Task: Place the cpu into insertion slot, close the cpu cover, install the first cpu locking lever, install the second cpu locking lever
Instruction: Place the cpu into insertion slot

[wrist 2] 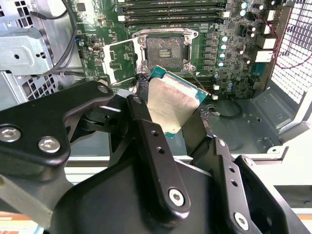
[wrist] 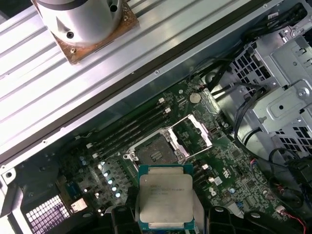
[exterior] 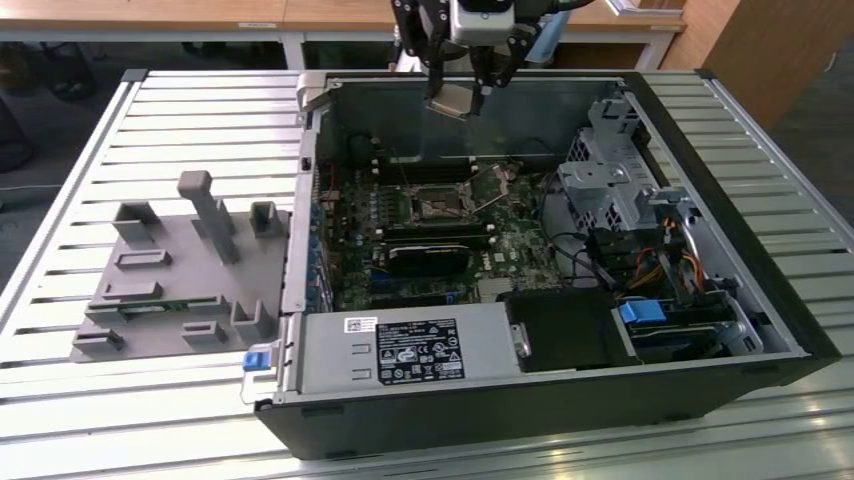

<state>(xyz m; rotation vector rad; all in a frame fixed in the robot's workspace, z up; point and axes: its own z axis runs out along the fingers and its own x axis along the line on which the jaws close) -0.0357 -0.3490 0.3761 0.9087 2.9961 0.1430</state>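
Observation:
My gripper (exterior: 459, 90) hangs above the back wall of the open computer case (exterior: 747, 300) and is shut on the cpu (exterior: 453, 100), a square chip with a dull silver top. In the second wrist view the cpu (wrist 2: 170, 102) (wrist: 165, 197) sits tilted between the black fingers (wrist 2: 144, 117), held by its edges. Below it on the green board lies the insertion slot (wrist: 153, 152) (wrist 2: 163, 48) (exterior: 438, 203), dark centre bare. The cpu cover (wrist: 192, 136) (wrist 2: 119, 61) stands swung open beside the slot.
Memory slots (wrist 2: 170, 14) run along one side of the socket. A silver power supply box (exterior: 400, 352) and a metal drive cage (exterior: 607, 190) with cables crowd the case. A grey fixture (exterior: 174, 270) sits on the slatted table (exterior: 80, 150) at the exterior view's left.

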